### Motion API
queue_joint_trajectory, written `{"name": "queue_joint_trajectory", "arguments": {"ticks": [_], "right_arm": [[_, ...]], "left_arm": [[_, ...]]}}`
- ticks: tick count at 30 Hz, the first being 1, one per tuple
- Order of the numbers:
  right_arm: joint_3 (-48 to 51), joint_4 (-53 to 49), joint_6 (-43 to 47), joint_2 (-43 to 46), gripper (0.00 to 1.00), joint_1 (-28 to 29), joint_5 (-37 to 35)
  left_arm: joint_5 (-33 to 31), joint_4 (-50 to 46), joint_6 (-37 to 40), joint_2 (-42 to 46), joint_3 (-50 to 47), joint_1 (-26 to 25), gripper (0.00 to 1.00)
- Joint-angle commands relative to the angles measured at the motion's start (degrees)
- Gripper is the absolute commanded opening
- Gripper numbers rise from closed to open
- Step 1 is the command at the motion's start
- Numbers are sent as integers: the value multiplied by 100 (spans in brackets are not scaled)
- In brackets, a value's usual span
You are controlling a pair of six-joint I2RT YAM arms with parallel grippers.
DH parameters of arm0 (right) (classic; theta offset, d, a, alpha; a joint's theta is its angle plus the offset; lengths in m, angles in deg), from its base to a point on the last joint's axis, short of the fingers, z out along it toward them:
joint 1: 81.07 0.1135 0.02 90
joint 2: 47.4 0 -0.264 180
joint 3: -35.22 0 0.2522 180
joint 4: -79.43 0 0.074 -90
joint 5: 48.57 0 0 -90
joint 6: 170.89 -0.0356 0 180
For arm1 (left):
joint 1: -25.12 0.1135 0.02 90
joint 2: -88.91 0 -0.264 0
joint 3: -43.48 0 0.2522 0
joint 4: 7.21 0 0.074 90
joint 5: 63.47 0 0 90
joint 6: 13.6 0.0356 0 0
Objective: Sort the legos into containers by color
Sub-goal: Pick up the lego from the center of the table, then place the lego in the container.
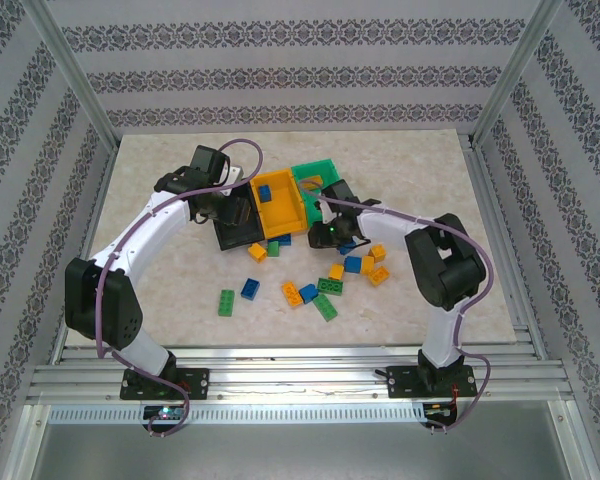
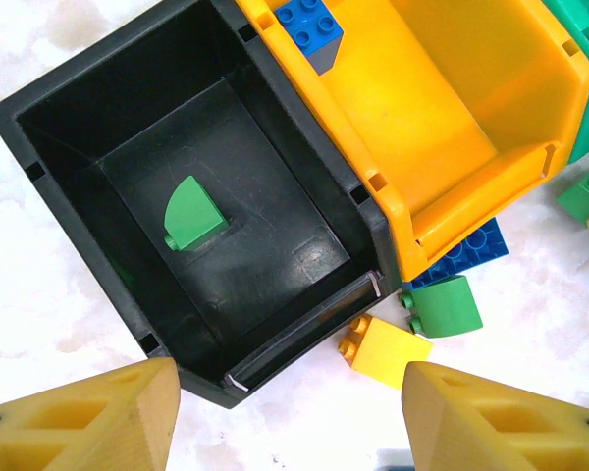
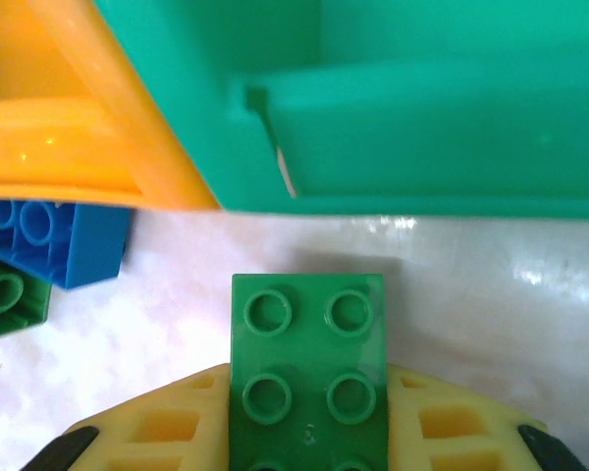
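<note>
The containers stand joined in a row: black bin (image 1: 238, 228) (image 2: 88, 118), orange-yellow bin (image 1: 280, 198) (image 2: 452, 108), green bin (image 1: 315, 172) (image 3: 422, 88). A green curved lego (image 2: 191, 216) lies in the black bin and a blue lego (image 2: 309, 22) in the orange-yellow one. My left gripper (image 1: 223, 207) (image 2: 290, 422) hangs open over the black bin's near corner, nothing between its fingers (image 2: 88, 417). My right gripper (image 1: 325, 232) (image 3: 307, 417) is shut on a green studded lego (image 3: 307, 314), just in front of the green bin's wall, above the table.
Loose legos lie in front of the bins: a yellow one (image 2: 383, 348), a green curved one (image 2: 447, 306) and a blue one (image 2: 466, 250) by the black bin's corner, and several more, such as green (image 1: 226, 302) and blue (image 1: 250, 288), toward the near edge.
</note>
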Motion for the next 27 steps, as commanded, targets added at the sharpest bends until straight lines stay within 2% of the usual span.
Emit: {"name": "queue_joint_trajectory", "arguments": {"ticks": [1, 6, 12, 18, 23, 26, 27], "right_arm": [[-171, -692, 163, 348, 26, -72, 790], [-367, -564, 139, 742, 27, 392, 666], [-1131, -191, 177, 452, 28, 1126, 304], [-2397, 50, 179, -485, 31, 1504, -76], [-3631, -19, 116, -1439, 32, 1550, 4], [-4210, -221, 119, -1870, 46, 1547, -50], [-4310, -291, 142, -1944, 48, 1546, -39]], "left_arm": [[-67, -78, 57, 72, -29, -11, 62], [-322, -74, 25, 90, -64, -6, 62], [-662, -96, 3, 130, -82, 0, 62], [-1075, -15, -178, 328, -188, 145, 61], [-911, 835, -375, 1102, -868, 521, 60], [-973, 970, -400, 1286, -976, 616, 59], [-981, 992, -412, 1303, -994, 637, 59]]}}
